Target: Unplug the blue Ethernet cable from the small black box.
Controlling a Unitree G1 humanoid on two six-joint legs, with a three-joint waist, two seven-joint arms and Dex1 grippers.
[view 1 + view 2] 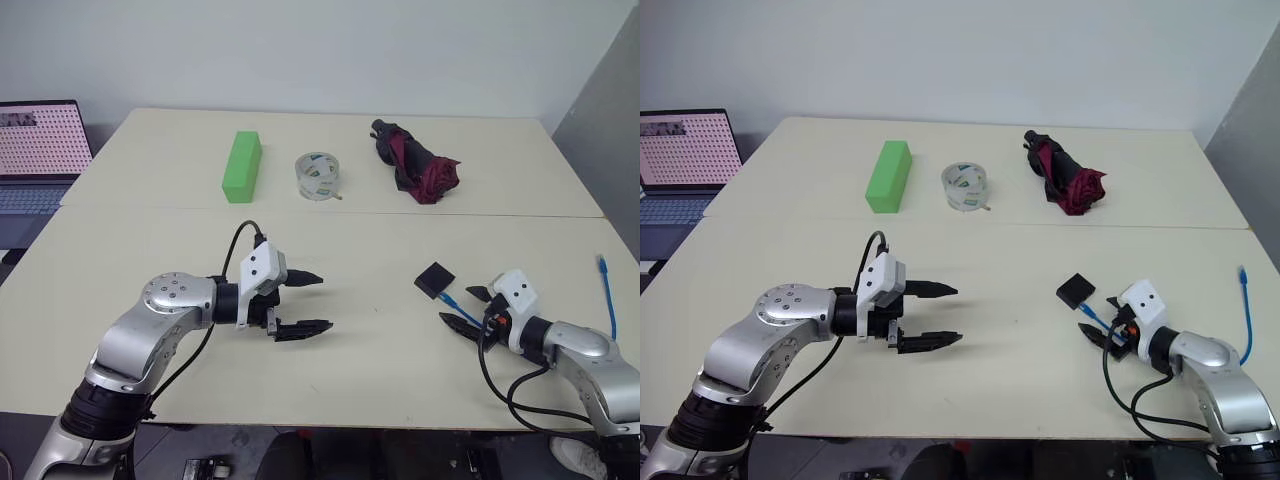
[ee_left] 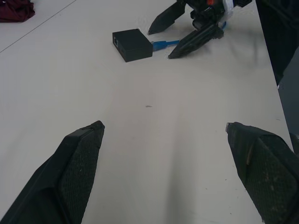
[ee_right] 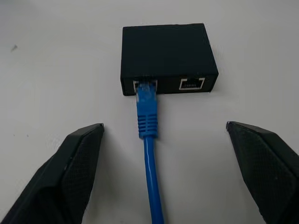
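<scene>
The small black box (image 3: 166, 53) lies flat on the pale table (image 1: 380, 350), at the right front. The blue Ethernet cable (image 3: 148, 140) is plugged into one of two ports on the box's side. It runs back between the fingers of my right gripper (image 3: 163, 125), which is open, a short way behind the plug and touching nothing. The cable's free end (image 1: 605, 285) lies near the table's right edge. My left gripper (image 1: 312, 302) hovers open and empty over the middle of the table, pointing at the box (image 2: 132, 44) from a distance.
A green block (image 1: 242, 166), a roll of clear tape (image 1: 319, 176) and a folded dark red umbrella (image 1: 415, 160) lie across the far half of the table. A laptop (image 1: 35, 150) stands beyond the left edge.
</scene>
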